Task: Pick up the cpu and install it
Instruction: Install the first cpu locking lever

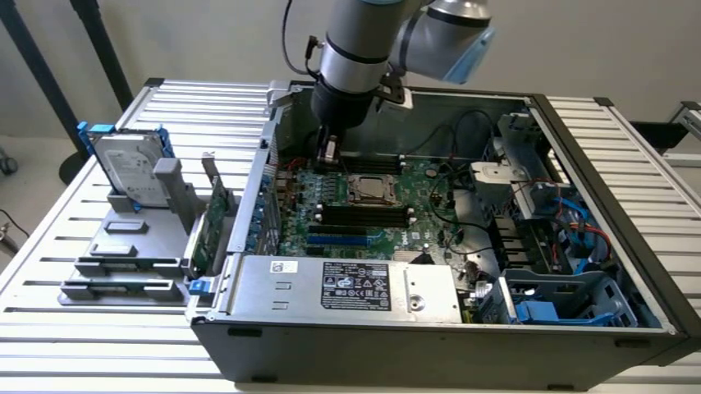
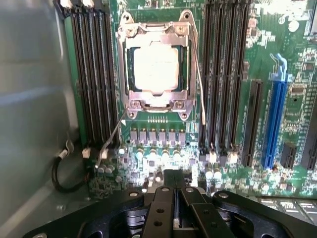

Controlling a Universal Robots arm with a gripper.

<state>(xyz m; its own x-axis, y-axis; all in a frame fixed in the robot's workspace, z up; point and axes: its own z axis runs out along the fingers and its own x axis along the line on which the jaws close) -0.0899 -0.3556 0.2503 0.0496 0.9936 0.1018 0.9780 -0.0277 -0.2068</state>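
Observation:
The cpu (image 2: pixel 157 67), a small square chip with a shiny silver top, lies in the motherboard socket, and the metal socket frame (image 2: pixel 130 74) sits around its edges. In the exterior view the cpu (image 1: pixel 369 188) is at the middle of the green motherboard (image 1: pixel 411 215) inside the open computer case. My gripper (image 1: pixel 328 153) hangs low over the board, just left of the socket in that view. Seen from the wrist, the black fingers (image 2: pixel 164 191) are pressed together with nothing between them; the gripper (image 2: pixel 173 181) is shut and clear of the chip.
Black memory slots (image 2: pixel 94 74) flank the socket, with a blue slot (image 2: pixel 275 119) farther off. A thin wire lever (image 2: pixel 199 79) runs beside the socket. On the exterior view's left a grey stand holds a blue-framed hard drive (image 1: pixel 130 168) and a green card (image 1: pixel 215 222). The power supply (image 1: pixel 350 287) is at the front.

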